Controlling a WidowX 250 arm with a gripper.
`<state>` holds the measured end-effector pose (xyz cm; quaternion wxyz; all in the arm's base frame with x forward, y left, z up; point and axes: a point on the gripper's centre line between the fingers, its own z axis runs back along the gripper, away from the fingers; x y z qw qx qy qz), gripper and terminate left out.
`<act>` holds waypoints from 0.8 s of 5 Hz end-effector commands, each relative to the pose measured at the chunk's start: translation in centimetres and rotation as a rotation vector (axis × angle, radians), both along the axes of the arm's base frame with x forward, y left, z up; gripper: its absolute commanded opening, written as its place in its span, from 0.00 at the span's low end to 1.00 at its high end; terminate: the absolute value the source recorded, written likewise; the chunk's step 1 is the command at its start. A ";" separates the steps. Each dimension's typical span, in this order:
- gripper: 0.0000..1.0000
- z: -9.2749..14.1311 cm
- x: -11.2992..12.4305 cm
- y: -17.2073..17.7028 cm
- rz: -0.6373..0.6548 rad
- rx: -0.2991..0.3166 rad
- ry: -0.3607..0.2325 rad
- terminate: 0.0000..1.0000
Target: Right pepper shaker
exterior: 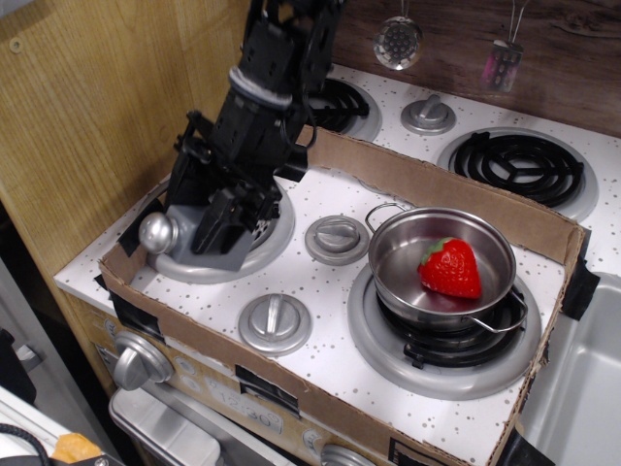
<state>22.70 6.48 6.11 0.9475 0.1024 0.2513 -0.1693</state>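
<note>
In the one camera view, my gripper (215,216) hangs over the front left burner (215,254), at about nine o'clock from the middle of the stove top. Its black fingers (225,216) are clamped on the pepper shaker (190,237). The shaker is tipped on its side, with its shiny round cap (156,233) poking out toward nine o'clock and its grey body under the fingers. I cannot tell if the shaker touches the burner or sits just above it.

A cardboard tray (427,184) goes around the front part of the stove. At three o'clock from the shaker sits a silver pot (398,257) on the front right burner, and a red strawberry (450,268) lies inside it. Two flat round knobs are between them, one (337,238) near the middle and one (275,323) at six o'clock.
</note>
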 end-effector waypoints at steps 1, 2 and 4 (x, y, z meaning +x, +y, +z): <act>0.00 -1.5 1.2 1.2 -0.033 0.057 0.081 0.00; 0.00 -1.6 2.0 1.8 -0.038 0.137 0.114 0.00; 0.00 -1.8 5.0 2.7 -0.085 0.165 0.149 0.00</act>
